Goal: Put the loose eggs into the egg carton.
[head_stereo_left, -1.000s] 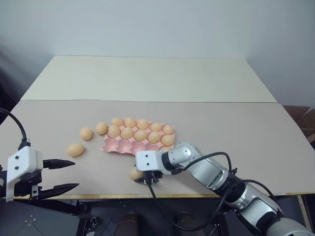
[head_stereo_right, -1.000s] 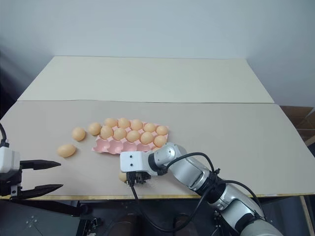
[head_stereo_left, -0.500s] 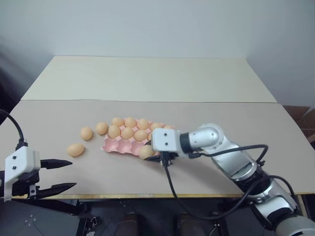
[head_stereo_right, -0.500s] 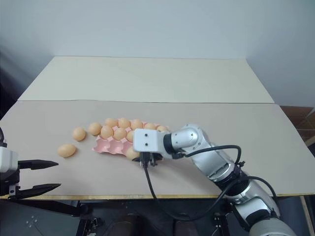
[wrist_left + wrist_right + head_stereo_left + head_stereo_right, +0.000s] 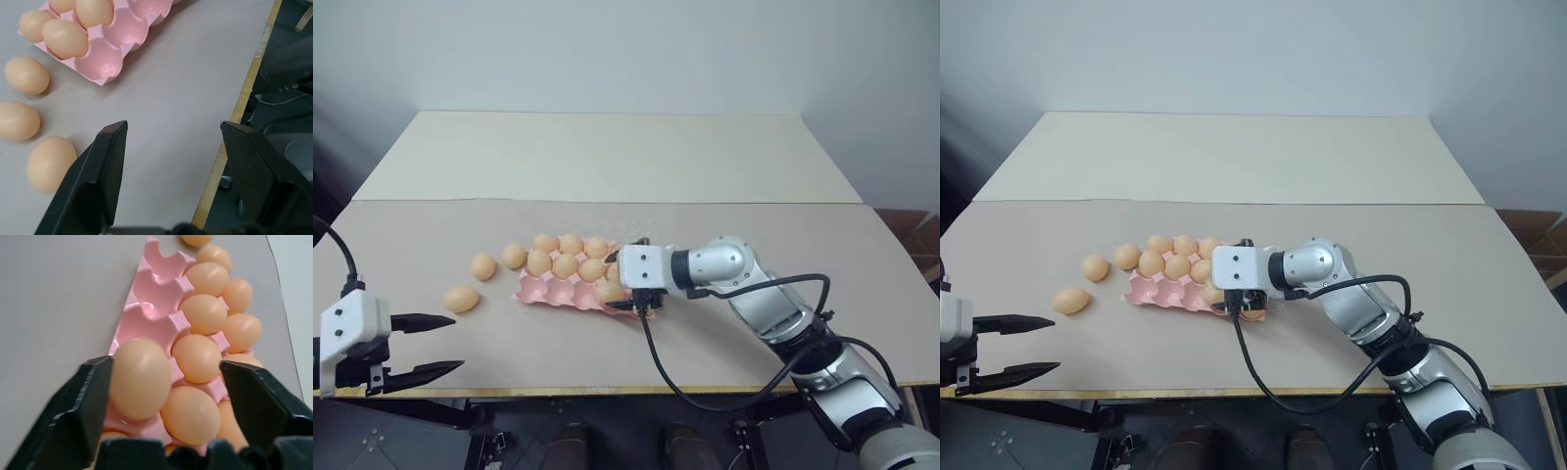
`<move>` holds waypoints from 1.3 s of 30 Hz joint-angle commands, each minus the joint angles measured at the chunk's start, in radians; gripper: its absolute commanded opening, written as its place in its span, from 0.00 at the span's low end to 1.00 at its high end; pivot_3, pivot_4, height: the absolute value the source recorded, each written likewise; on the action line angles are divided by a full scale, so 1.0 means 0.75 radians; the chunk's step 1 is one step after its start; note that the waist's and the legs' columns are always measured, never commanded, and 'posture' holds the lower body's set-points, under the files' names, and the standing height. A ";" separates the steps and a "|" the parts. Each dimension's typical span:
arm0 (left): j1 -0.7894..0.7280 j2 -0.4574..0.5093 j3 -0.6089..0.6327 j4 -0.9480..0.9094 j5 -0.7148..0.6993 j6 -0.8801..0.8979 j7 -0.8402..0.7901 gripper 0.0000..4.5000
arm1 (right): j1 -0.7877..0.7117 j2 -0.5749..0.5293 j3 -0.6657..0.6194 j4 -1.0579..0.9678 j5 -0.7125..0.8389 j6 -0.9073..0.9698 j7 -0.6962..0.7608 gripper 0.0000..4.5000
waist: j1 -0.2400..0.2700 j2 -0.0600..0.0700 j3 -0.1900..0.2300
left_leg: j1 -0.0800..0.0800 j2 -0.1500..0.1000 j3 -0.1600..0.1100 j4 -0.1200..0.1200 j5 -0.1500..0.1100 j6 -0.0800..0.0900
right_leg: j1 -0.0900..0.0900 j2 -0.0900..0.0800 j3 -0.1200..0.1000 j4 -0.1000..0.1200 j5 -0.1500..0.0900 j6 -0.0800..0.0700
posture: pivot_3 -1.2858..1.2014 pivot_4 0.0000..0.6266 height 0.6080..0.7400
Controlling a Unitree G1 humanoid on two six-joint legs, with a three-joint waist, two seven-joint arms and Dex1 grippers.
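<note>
The pink egg carton lies at the table's middle front, most of its cups filled with eggs. My right gripper hovers over the carton's front row, open. In the right wrist view one egg sits in a front cup and leans on one finger; the other finger stands clear of it. Left of the carton lie three loose eggs. My left gripper hangs open and empty over the table's front left edge, short of the nearest loose egg.
Bare pink cups remain on the left of the carton's front row. The table's front edge runs close under my left gripper. A pale second tabletop joins at the back.
My right gripper carried an egg from near the table's front edge up and back to the carton's front row, then opened. The left gripper kept still.
</note>
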 commanded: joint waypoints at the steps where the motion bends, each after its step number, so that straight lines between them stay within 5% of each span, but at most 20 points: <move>1: -0.007 0.002 -0.008 0.009 0.004 -0.025 0.002 0.73 | -0.016 -0.002 -0.040 -0.042 -0.008 -0.035 -0.003 0.99 | 0.000 0.000 0.000 | 0.000 0.000 0.000 0.000 0.000 0.000 | 0.000 0.000 0.000 0.000 0.000 0.000 | 0.52 0.24 1.00; 10: -0.019 -0.012 -0.037 0.016 0.001 -0.042 0.029 0.73 | 0.042 -0.071 -0.157 -0.237 0.127 0.101 0.064 0.99 | 0.002 0.000 0.000 | 0.000 0.000 0.000 0.000 0.000 0.000 | 0.000 0.000 0.000 0.000 0.000 0.000 | 0.52 0.24 1.00; 22: 0.040 -0.058 0.019 -0.036 0.028 -0.028 0.135 0.73 | 0.190 -0.408 -0.561 -0.462 0.631 0.325 0.302 0.99 | 0.005 0.000 0.000 | 0.001 0.003 0.000 0.000 0.000 0.000 | 0.002 0.000 0.000 -0.001 0.000 0.000 | 0.52 0.24 1.00; 39: 0.050 -0.037 0.076 -0.088 0.018 0.058 0.167 0.73 | 0.243 -0.493 -0.554 -0.498 0.710 0.380 0.194 0.99 | 0.005 0.000 0.000 | 0.000 0.006 0.002 0.000 0.000 0.000 | 0.001 0.001 0.000 -0.002 0.000 0.000 | 0.52 0.24 1.00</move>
